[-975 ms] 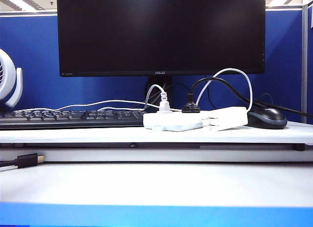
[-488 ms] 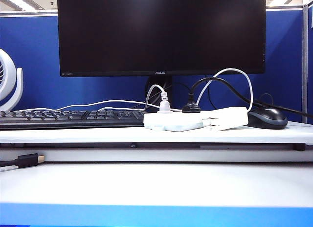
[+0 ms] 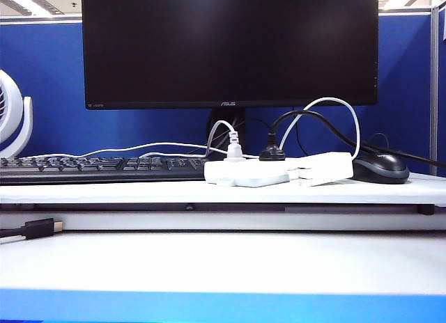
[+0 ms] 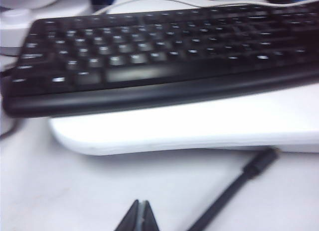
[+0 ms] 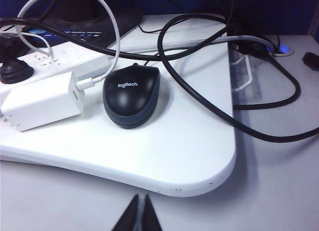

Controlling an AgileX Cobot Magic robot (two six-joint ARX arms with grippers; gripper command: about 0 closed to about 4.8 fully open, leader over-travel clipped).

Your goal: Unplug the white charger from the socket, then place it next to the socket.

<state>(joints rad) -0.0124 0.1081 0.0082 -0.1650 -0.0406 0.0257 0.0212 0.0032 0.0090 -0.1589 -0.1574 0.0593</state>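
The left gripper (image 4: 141,217) hangs above the lower white desk surface (image 4: 99,191), fingertips pressed together. A black keyboard (image 4: 159,57) lies on a raised white board (image 4: 199,129). A black cable (image 4: 234,188) with a plug end runs across the desk surface just below the board edge.

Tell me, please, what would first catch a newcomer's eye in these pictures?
The big dark monitor fills the back of the desk. Below it the white charger lies unplugged beside the socket, with a black mouse next to it. The left gripper is shut, low before the keyboard; the right gripper is shut before the mouse.
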